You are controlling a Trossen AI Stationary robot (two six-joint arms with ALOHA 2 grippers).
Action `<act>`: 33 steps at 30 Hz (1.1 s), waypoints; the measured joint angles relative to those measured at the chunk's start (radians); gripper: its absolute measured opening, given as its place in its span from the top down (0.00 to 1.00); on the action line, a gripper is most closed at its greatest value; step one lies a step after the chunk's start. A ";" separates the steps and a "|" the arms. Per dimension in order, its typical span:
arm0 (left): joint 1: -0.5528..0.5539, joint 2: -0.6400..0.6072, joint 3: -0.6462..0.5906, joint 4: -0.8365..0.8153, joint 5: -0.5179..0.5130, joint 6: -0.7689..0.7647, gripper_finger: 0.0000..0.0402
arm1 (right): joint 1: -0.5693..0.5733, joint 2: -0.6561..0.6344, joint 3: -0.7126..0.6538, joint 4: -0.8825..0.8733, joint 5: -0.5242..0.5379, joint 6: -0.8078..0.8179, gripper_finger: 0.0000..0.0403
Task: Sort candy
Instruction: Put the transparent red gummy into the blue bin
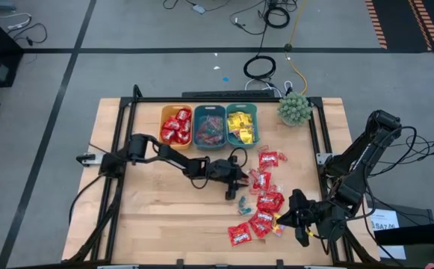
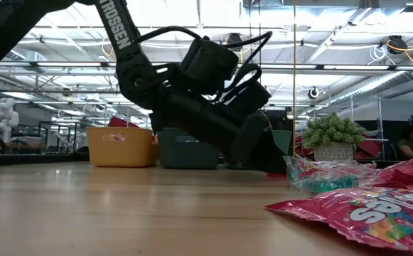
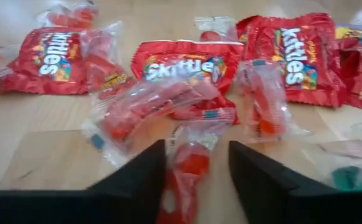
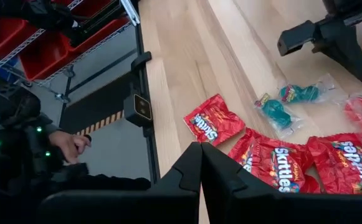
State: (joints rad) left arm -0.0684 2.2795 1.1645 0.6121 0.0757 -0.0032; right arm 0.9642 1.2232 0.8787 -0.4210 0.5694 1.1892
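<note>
Candy lies scattered on the wooden table's right half: red Skittles packets (image 1: 265, 202) (image 3: 187, 62) and small clear-wrapped red pieces. One such piece (image 3: 187, 165) lies between the fingers of my left gripper (image 3: 196, 180) (image 1: 240, 181), which is open, low over the table and slanting down at the pile's left edge. Two blue wrapped pieces (image 4: 286, 102) lie just near of it. My right gripper (image 4: 200, 155) (image 1: 295, 217) is shut and hovers over the pile's near right end. An orange bin (image 1: 176, 125) holds red packets, one teal bin (image 1: 209, 127) clear-wrapped pieces, another teal bin (image 1: 241, 125) yellow packets.
A green spiky plant (image 1: 294, 108) stands at the far right beside the bins. Black frame rails (image 1: 119, 149) run along the table's left and right sides. A person's hand (image 4: 68, 146) shows beyond the table's edge. Bare wood (image 1: 164, 217) lies at the near left.
</note>
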 joint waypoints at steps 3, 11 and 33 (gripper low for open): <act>-0.009 -0.017 -0.002 -0.021 0.016 0.016 0.74 | 0.000 0.000 0.000 0.002 0.000 0.002 1.00; 0.001 -0.221 -0.009 -0.319 0.092 0.073 0.96 | 0.000 0.000 0.000 0.003 0.005 0.001 1.00; 0.449 -0.794 -0.007 -0.806 -0.094 0.135 0.97 | -0.037 0.000 0.000 -0.063 0.163 0.055 1.00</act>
State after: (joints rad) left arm 0.3811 1.4860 1.1576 -0.1937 -0.0185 0.1314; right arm 0.9274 1.2232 0.8787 -0.4844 0.7322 1.2445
